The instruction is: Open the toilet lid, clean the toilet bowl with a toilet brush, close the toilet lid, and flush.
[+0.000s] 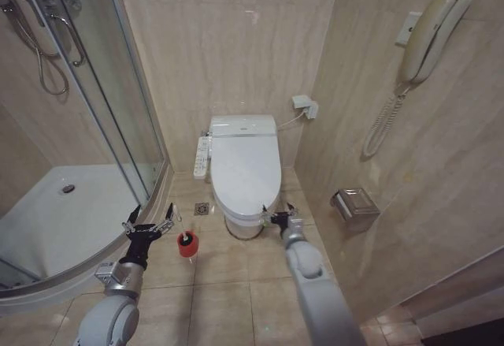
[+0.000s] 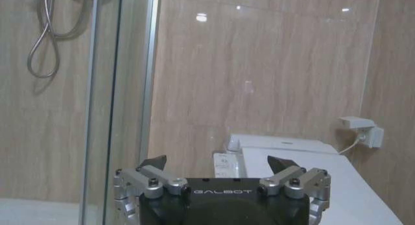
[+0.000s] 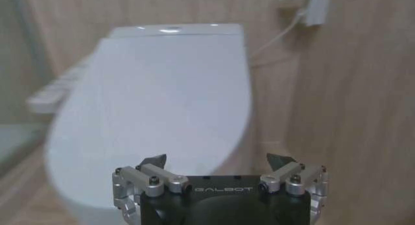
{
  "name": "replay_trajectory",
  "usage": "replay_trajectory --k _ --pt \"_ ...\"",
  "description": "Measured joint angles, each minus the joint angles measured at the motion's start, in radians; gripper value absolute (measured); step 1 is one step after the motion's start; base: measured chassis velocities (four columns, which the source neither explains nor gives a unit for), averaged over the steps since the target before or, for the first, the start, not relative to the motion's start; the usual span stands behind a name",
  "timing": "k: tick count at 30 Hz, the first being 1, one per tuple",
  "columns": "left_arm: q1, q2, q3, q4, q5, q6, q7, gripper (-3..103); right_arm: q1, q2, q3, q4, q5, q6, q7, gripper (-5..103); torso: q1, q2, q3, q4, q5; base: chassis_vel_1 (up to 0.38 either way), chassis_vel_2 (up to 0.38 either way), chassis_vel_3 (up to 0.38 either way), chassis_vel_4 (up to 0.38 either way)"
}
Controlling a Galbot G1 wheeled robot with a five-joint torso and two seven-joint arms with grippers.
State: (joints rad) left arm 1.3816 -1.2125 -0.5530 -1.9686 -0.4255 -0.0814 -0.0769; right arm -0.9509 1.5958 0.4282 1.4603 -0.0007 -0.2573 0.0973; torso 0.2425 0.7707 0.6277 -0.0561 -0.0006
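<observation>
The large glossy white plastic oval toilet lid lies shut, flat over the white ceramic toilet bowl, which stands on the beige tiled floor against the back wall, with a white side button panel on its left. The right gripper hovers just at the front right edge of the lid, its jaws spread wide and holding nothing; in the right wrist view the lid spreads out beyond its dark fingertips. The left gripper hangs farther left, near the curved glass shower enclosure, jaws also wide apart and empty. The thin white toilet brush stands in its small round red cup holder on the floor, just right of the left gripper and left of the bowl.
</observation>
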Motion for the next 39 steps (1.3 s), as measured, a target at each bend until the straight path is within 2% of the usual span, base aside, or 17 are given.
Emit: replay_trajectory --k 2,4,5,6,9,12,15,18,23,30,34,37,39 --pt "0.000 0.000 0.000 0.000 0.000 0.000 0.000 100 -0.004 -0.001 0.009 0.001 -0.020 0.004 0.004 100 0.000 0.000 0.000 -0.0003 0.0000 0.000 0.000 0.000 0.000" --pt "0.000 0.000 0.000 0.000 0.000 0.000 0.000 100 -0.009 -0.003 0.034 -0.003 -0.080 0.033 0.062 100 0.000 0.000 0.000 -0.0009 0.0002 0.000 0.000 0.000 0.000" --pt "0.000 0.000 0.000 0.000 0.000 0.000 0.000 100 -0.009 -0.003 0.034 -0.003 -0.080 0.033 0.062 100 0.000 0.000 0.000 -0.0009 0.0002 0.000 0.000 0.000 0.000" --pt "0.000 0.000 0.000 0.000 0.000 0.000 0.000 100 -0.009 -0.005 0.046 -0.007 -0.100 0.053 0.108 100 0.000 0.000 0.000 -0.0011 0.0002 0.000 0.000 0.000 0.000" --pt "0.000 0.000 0.000 0.000 0.000 0.000 0.000 100 -0.010 -0.014 0.050 -0.003 -0.100 0.072 0.146 100 0.000 0.000 0.000 -0.0006 0.0004 0.000 0.000 0.000 0.000" --pt "0.000 0.000 0.000 0.000 0.000 0.000 0.000 100 -0.022 -0.030 0.043 0.023 -0.054 0.072 0.111 100 0.000 0.000 0.000 -0.0004 0.0004 0.000 0.000 0.000 0.000" --pt "0.000 0.000 0.000 0.000 0.000 0.000 0.000 100 -0.057 -0.055 0.027 0.061 0.049 0.082 -0.017 100 0.000 0.000 0.000 -0.0003 0.0006 0.000 0.000 0.000 0.000" --pt "0.000 0.000 0.000 0.000 0.000 0.000 0.000 100 -0.071 -0.064 0.027 0.063 0.085 0.108 -0.046 100 0.000 0.000 0.000 -0.0003 0.0006 0.000 0.000 0.000 0.000" --pt "0.000 0.000 0.000 0.000 0.000 0.000 0.000 100 -0.090 -0.085 0.028 0.091 0.137 0.104 -0.051 100 0.000 0.000 0.000 -0.0003 0.0006 0.000 0.000 0.000 0.000" --pt "0.000 0.000 0.000 0.000 0.000 0.000 0.000 100 -0.125 -0.099 0.026 0.122 0.107 0.097 -0.036 100 0.000 0.000 0.000 -0.0003 0.0006 0.000 0.000 0.000 0.000" --pt "0.000 0.000 0.000 0.000 0.000 0.000 0.000 100 -0.174 -0.102 0.018 0.133 0.101 0.138 -0.030 100 0.000 0.000 0.000 -0.0004 0.0006 0.000 0.000 0.000 0.000" --pt "0.000 0.000 0.000 0.000 0.000 0.000 0.000 100 -0.224 -0.099 0.014 0.139 0.094 0.194 -0.019 100 0.000 0.000 0.000 -0.0005 0.0006 0.000 0.000 0.000 0.000" --pt "0.000 0.000 0.000 0.000 0.000 0.000 0.000 100 -0.239 -0.101 0.011 0.145 0.094 0.202 -0.016 100 0.000 0.000 0.000 -0.0003 0.0006 0.000 0.000 0.000 0.000"
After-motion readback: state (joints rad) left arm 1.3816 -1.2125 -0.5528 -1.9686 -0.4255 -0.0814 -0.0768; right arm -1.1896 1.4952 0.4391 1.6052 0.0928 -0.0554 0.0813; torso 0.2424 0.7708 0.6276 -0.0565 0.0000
